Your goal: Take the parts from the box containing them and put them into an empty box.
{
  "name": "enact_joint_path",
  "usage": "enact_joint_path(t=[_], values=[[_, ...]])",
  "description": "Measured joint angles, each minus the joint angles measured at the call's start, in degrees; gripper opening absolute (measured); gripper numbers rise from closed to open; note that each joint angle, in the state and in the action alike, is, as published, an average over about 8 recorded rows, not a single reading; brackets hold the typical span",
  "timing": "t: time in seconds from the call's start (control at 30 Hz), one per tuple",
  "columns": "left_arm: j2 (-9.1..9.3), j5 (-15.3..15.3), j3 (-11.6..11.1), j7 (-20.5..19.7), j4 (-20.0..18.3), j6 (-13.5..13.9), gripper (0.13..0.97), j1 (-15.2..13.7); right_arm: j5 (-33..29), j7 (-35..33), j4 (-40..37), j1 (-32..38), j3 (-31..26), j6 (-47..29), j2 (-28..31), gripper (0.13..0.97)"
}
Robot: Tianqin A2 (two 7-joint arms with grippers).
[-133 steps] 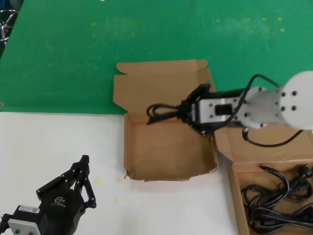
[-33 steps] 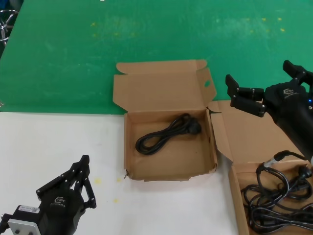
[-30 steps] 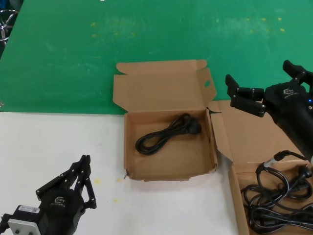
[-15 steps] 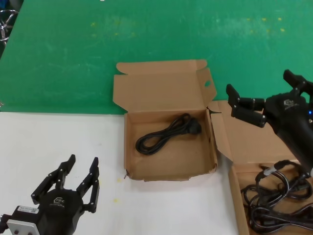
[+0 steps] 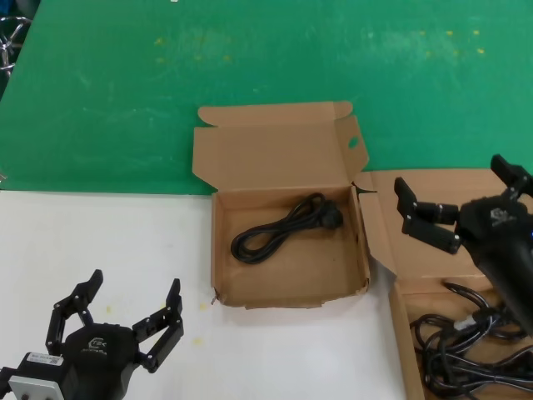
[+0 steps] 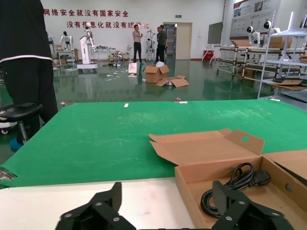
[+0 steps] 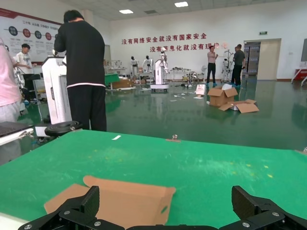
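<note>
Lower left, our left gripper (image 5: 117,310) spread its fingers wider; right gripper (image 5: 458,200) open, dropped toward the cable-filled box (image 5: 404,312); one cable (image 5: 285,226) sits in the middle box (image 5: 287,271).

We see the empty box (image 5: 287,242) open from above, its lid (image 5: 275,148) folded back over the green mat (image 5: 125,92), so entry from overhead is unblocked; one cable (image 5: 283,227) lies across its floor, with bare cardboard nearer us. The right end effector (image 5: 460,200), fingers spread, hangs over the other lid (image 5: 425,225). The source box (image 5: 400,333) seems crowded with tangled cables (image 5: 466,342), partly out of view. The left end effector (image 5: 117,312), also spread, sits over bare white desk (image 5: 100,233).
</note>
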Motion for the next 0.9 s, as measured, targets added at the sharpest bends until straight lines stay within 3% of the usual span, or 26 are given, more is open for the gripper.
enact_joint_path(t=[0.37,0.67,0.9], values=[[-0.03,-0.20,-0.14,0.09,-0.09,-0.24,0.774,0.27,7.34,-6.21,-0.56,-4.82,-0.90,4.63,1.68,0.966],[-0.05,-0.36,-0.26,0.17,-0.17,-0.43,0.900,0.50,13.34,-11.30,-1.02,-8.74,-1.65,8.42,3.06,0.966],[-0.07,-0.49,-0.36,0.23,-0.22,-0.58,0.945,0.68,17.99,-15.21,-1.38,-11.79,-2.22,11.33,4.13,0.966]])
